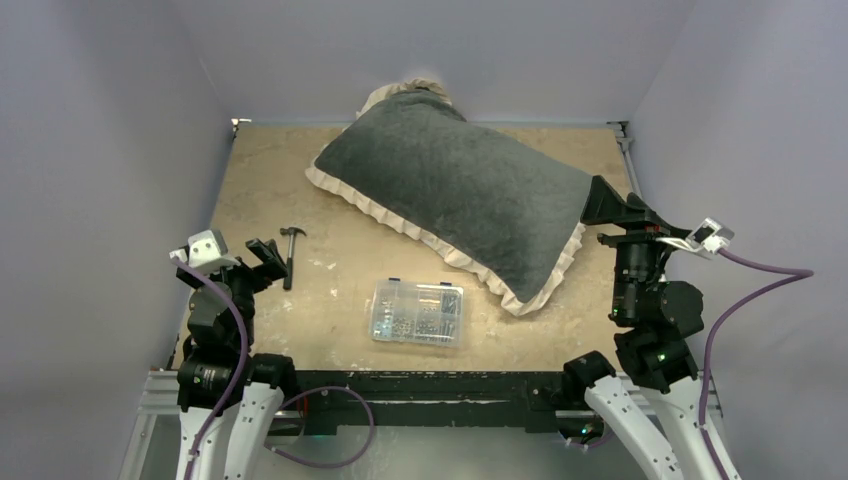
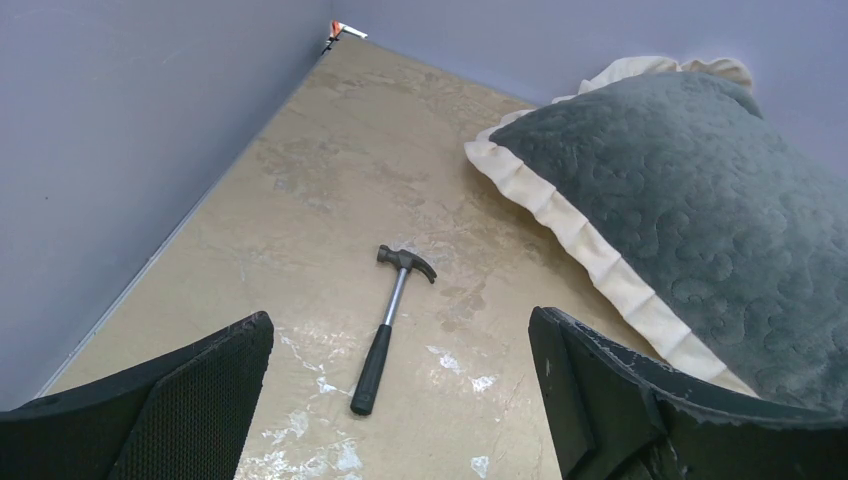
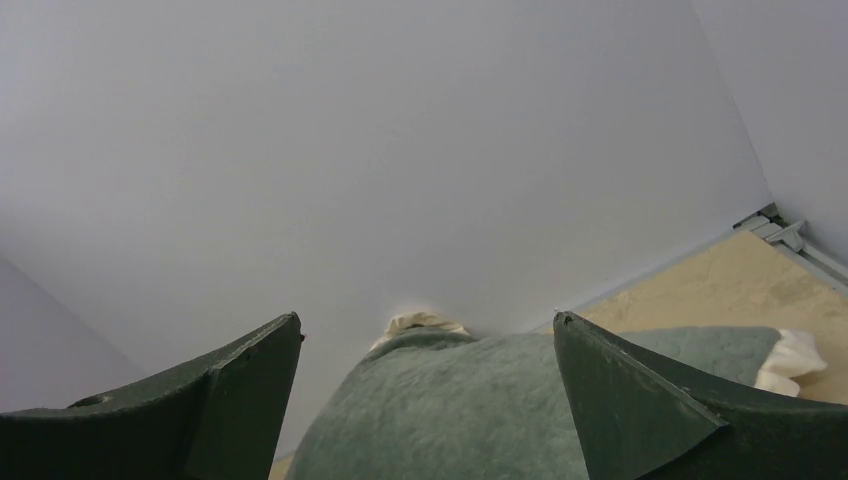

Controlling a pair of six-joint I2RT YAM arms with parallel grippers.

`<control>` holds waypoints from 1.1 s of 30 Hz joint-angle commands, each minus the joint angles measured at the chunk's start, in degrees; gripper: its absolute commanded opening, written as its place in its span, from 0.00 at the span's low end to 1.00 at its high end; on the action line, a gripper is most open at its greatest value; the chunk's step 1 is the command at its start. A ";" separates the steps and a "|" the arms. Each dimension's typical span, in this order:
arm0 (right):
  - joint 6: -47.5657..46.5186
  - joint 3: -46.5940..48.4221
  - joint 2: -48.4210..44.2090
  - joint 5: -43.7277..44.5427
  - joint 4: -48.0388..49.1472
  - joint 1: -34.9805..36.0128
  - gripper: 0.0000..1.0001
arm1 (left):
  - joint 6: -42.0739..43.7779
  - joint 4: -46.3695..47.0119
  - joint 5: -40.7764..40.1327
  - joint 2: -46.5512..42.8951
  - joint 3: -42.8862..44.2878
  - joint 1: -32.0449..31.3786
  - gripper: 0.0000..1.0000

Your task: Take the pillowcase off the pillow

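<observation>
The pillowcase (image 1: 455, 195), dark grey plush with a cream frill edge, lies plump and slantwise across the far middle of the table, its far corner against the back wall. The pillow is hidden inside it. It also shows in the left wrist view (image 2: 700, 210) and the right wrist view (image 3: 470, 410). My left gripper (image 1: 262, 257) is open and empty at the near left, above the table by the hammer; it also shows in the left wrist view (image 2: 400, 400). My right gripper (image 1: 622, 207) is open and empty, high above the pillowcase's right end; it also shows in the right wrist view (image 3: 428, 390).
A small hammer (image 1: 290, 255) lies near the left gripper, also in the left wrist view (image 2: 390, 310). A clear plastic box of small parts (image 1: 418, 312) sits at the near middle. Grey walls enclose the table (image 1: 260, 190) on the left, back and right.
</observation>
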 commanded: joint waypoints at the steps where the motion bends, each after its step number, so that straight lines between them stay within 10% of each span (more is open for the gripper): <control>1: -0.90 2.21 0.16 -0.29 1.51 0.20 0.99 | -0.18 1.46 -0.30 0.50 0.73 0.46 0.99; 17: -1.97 2.70 4.86 -2.06 2.56 0.16 0.99 | 0.45 2.07 2.60 3.21 0.69 0.46 0.99; 33: 6.43 20.56 43.15 -20.36 -3.39 0.17 0.99 | 0.02 2.99 1.81 3.16 -0.10 -3.31 0.99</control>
